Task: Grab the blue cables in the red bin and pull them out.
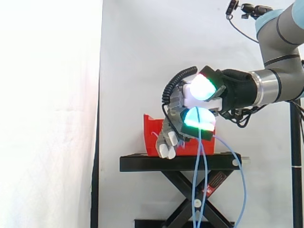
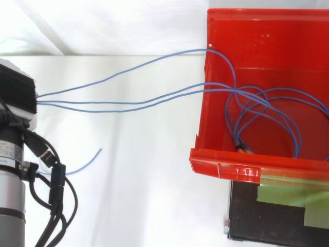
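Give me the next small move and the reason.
Probably draw the fingered robot hand farther away from the red plastic bin. Its curled fingers hold the thin blue cables, the strands stretch from it to the bin, and several loops lie inside.

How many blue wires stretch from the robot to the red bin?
3 blue cables, top view: one reaches the red bin at its upper corner; two close together below cross its left wall. The hand may hide others.

Red bin [image 2: 267, 46], light blue cables [image 2: 128, 103], black stand [image 1: 180, 163] with a green tape patch [image 2: 288, 198], white curtain [image 1: 133, 71]. Grey-and-black hand [image 1: 176, 116], pads [image 1: 202, 88] glowing white-green.
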Controlling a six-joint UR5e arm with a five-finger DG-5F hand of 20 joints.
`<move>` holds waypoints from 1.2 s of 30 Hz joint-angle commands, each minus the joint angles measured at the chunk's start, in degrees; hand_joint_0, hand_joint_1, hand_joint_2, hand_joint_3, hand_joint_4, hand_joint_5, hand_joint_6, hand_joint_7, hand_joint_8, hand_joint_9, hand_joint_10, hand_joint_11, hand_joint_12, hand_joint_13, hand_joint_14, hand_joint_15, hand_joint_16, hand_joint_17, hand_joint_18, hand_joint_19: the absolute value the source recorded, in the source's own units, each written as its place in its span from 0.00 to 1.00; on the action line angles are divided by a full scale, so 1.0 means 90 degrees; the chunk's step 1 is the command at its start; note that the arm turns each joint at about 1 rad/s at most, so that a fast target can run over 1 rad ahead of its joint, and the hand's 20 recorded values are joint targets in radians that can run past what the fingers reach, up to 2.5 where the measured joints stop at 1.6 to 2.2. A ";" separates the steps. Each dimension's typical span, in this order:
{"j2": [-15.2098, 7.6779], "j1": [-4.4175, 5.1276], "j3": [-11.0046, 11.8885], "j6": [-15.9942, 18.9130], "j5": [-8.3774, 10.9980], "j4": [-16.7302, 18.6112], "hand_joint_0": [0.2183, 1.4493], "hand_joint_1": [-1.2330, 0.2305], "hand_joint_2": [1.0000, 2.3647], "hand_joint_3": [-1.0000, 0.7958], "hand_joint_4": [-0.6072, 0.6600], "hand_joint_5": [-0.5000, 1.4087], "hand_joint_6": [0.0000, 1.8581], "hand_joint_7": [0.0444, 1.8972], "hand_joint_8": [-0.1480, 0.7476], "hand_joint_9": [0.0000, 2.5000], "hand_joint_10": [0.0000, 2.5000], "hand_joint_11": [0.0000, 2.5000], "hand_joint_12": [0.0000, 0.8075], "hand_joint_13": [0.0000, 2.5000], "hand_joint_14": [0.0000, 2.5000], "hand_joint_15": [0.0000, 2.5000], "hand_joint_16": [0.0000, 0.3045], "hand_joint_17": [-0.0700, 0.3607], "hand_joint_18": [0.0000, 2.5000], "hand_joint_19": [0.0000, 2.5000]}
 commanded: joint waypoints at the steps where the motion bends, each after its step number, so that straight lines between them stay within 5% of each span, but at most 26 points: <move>1: 0.0000 0.0000 0.0000 0.0000 0.0000 0.0000 0.31 0.27 0.00 0.00 0.78 0.85 0.06 0.36 0.55 0.40 0.01 0.20 0.48 0.29 0.01 0.17 0.17 0.44 0.23 0.22; 12: 0.0000 0.0000 0.0000 -0.0010 0.0000 -0.0010 0.35 0.24 0.00 0.00 0.74 0.87 0.11 0.34 0.54 0.41 0.01 0.21 0.46 0.30 0.01 0.17 0.16 0.42 0.23 0.23; 25: 0.0000 0.0000 0.0000 -0.0019 0.0000 0.0000 0.53 0.24 0.00 0.00 0.71 0.84 0.14 0.35 0.50 0.41 0.01 0.22 0.41 0.29 0.01 0.19 0.13 0.37 0.21 0.25; 36: 0.0000 0.0000 0.0000 0.0000 0.0000 0.0000 0.57 0.22 0.00 0.04 0.71 0.82 0.09 0.38 0.50 0.40 0.01 0.22 0.42 0.29 0.01 0.19 0.13 0.37 0.21 0.25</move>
